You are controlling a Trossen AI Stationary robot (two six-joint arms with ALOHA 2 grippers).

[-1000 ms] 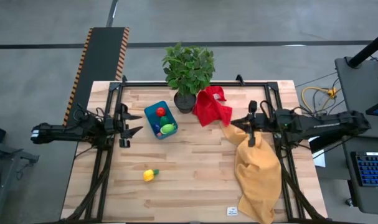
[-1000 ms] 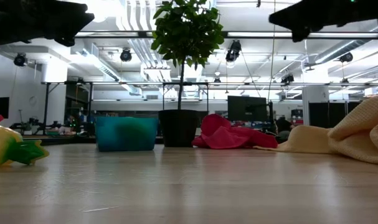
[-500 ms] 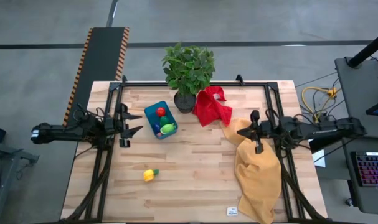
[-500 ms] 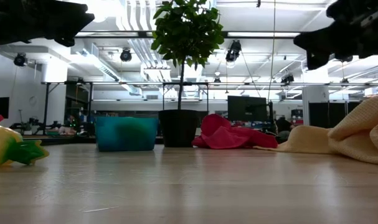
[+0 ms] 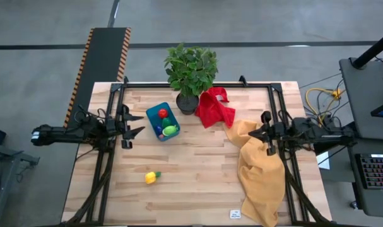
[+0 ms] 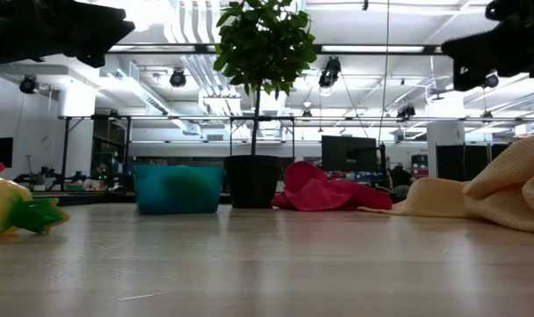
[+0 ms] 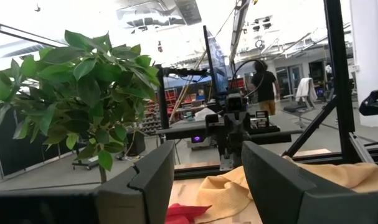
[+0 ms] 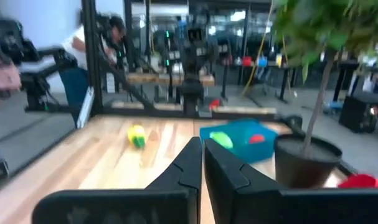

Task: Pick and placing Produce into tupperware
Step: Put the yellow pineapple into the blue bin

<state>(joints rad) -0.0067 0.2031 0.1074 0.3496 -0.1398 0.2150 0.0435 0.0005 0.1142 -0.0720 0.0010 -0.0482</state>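
The blue tub (image 5: 163, 122) stands on the table left of the plant pot and holds a red piece (image 5: 162, 113) and a green piece (image 5: 170, 130). It also shows in the low view as the tub (image 6: 179, 189) and in the right wrist view as the tub (image 8: 241, 140). A yellow toy with a green end (image 5: 152, 178) lies on the bare wood nearer the near edge, toy (image 6: 11, 216), toy (image 8: 136, 135). My left gripper (image 5: 139, 125) hovers open to the left of the tub, gripper (image 7: 207, 180). My right gripper (image 5: 254, 133) is shut above the yellow cloth at the table's right, gripper (image 8: 202, 163).
A potted plant (image 5: 191, 69) stands at the far edge right of the tub. A red cloth (image 5: 215, 107) lies beside the pot. A large yellow cloth (image 5: 260, 170) covers the table's right part down to the near edge. Bare wood lies in the middle and near left.
My right arm has drawn back toward the table's right edge, its gripper moving from over the cloth's far end toward the frame rail. The left arm, the tub and the produce have stayed put.
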